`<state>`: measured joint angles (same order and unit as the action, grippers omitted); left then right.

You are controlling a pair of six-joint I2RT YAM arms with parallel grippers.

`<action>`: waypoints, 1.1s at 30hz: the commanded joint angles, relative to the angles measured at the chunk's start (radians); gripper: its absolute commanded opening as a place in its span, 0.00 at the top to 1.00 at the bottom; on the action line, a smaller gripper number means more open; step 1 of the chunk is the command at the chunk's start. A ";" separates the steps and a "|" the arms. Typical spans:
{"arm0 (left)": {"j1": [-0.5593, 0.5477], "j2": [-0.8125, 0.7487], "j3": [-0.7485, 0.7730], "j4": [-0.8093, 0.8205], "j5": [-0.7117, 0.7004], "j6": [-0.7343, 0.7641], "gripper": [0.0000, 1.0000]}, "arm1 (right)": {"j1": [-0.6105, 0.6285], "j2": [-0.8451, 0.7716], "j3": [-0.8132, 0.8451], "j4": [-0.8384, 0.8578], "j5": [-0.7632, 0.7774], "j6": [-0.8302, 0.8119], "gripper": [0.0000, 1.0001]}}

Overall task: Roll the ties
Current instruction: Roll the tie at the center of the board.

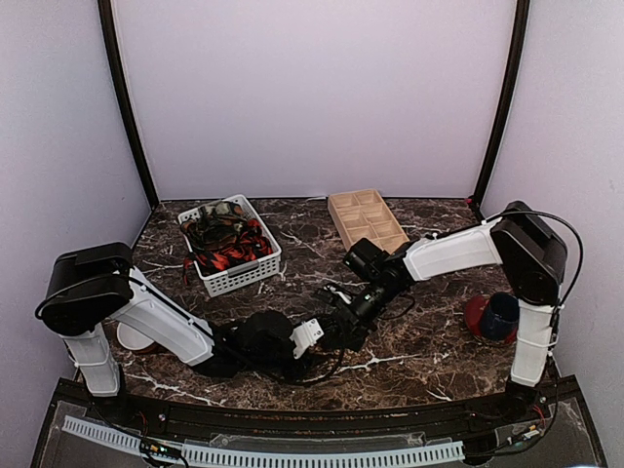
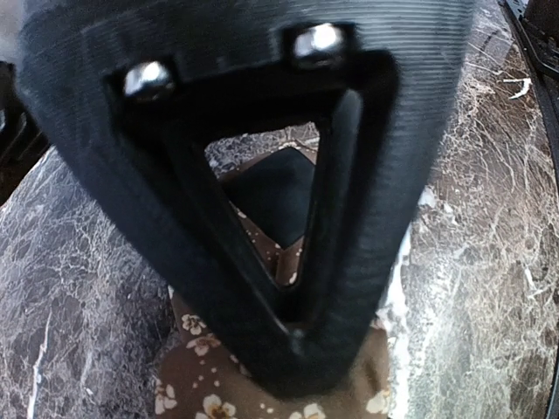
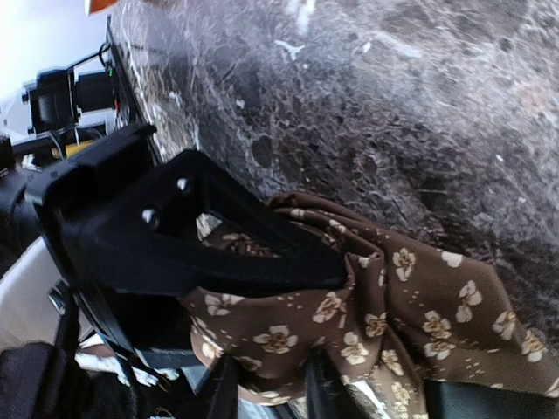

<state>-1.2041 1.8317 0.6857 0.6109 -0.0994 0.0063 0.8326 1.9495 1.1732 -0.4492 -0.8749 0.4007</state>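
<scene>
Near the table's middle, my left claw touches the brown tie beside my right claw; whether either grips, I cannot tell.

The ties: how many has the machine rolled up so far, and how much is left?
Nothing looks finished: the wooden tray shows no rolls. In hand: the brown flowered tie lies bunched on the table, the left arm and right arm meeting over it, not yet a neat roll. Left: that tie, plus the tangle of ties in the white basket.
</scene>
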 commanded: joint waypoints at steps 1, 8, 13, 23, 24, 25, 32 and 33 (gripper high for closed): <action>-0.009 0.041 -0.013 -0.148 0.038 0.006 0.63 | 0.007 0.020 0.014 -0.019 0.031 -0.016 0.86; -0.009 0.001 -0.008 -0.102 0.041 0.066 0.39 | -0.002 0.019 -0.014 -0.013 0.050 -0.011 1.00; -0.009 -0.025 -0.001 -0.032 0.039 0.121 0.33 | -0.023 0.015 -0.057 -0.012 0.058 -0.005 1.00; -0.009 -0.016 0.005 0.056 0.070 0.115 0.35 | -0.060 0.047 -0.051 -0.036 0.091 -0.010 1.00; -0.009 -0.013 0.007 0.058 0.075 0.112 0.36 | -0.061 0.051 -0.048 -0.040 0.098 -0.011 1.00; -0.009 -0.010 0.012 0.059 0.080 0.106 0.37 | -0.062 0.056 -0.045 -0.043 0.102 -0.010 1.00; -0.008 0.030 0.044 0.032 0.074 0.080 0.61 | -0.070 0.061 -0.032 -0.061 0.128 0.000 1.00; -0.008 0.036 0.041 0.026 0.067 0.073 0.64 | -0.071 0.054 -0.030 -0.063 0.125 -0.001 1.00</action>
<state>-1.2072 1.8450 0.7036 0.6533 -0.0425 0.1017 0.7708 1.9858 1.1332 -0.4805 -0.8318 0.3973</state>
